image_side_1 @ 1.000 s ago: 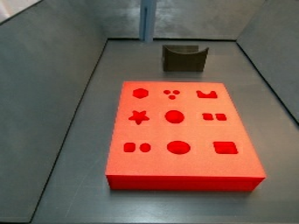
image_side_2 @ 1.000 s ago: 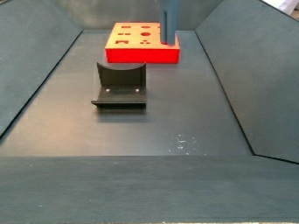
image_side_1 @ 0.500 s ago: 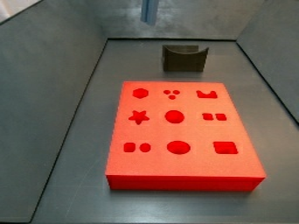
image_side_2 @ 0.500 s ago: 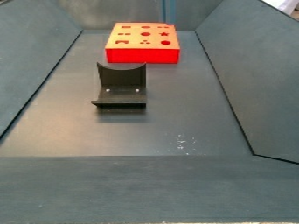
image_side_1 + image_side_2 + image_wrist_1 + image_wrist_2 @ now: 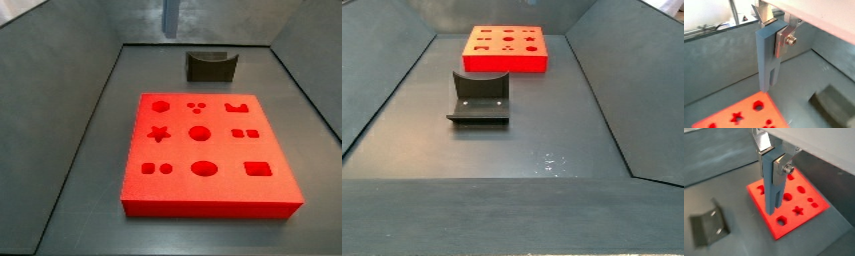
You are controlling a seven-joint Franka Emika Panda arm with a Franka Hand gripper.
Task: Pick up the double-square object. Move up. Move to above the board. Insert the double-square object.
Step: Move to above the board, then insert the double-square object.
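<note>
The double-square object (image 5: 765,65) is a long light blue-grey bar with a slit in its lower end. My gripper (image 5: 769,31) is shut on its upper end and holds it upright, high off the floor; both wrist views show this, and so my gripper (image 5: 773,167) and the bar (image 5: 774,193) show there too. The red-orange board (image 5: 799,203) with its shaped cutouts lies below the bar's lower end. In a side view only the bar's lower part (image 5: 170,15) shows at the top edge, far above the board (image 5: 214,195). The other side view shows the board (image 5: 508,62) but neither bar nor gripper.
The dark fixture (image 5: 211,66) stands on the floor beyond the board's end and also shows in the other views (image 5: 478,97) (image 5: 711,223) (image 5: 834,102). Sloped grey walls (image 5: 54,90) enclose the floor on both sides.
The bar has risen in my gripper: it has left the side view where it stood by the board, and less of it shows in the other. Board and fixture have not moved.
</note>
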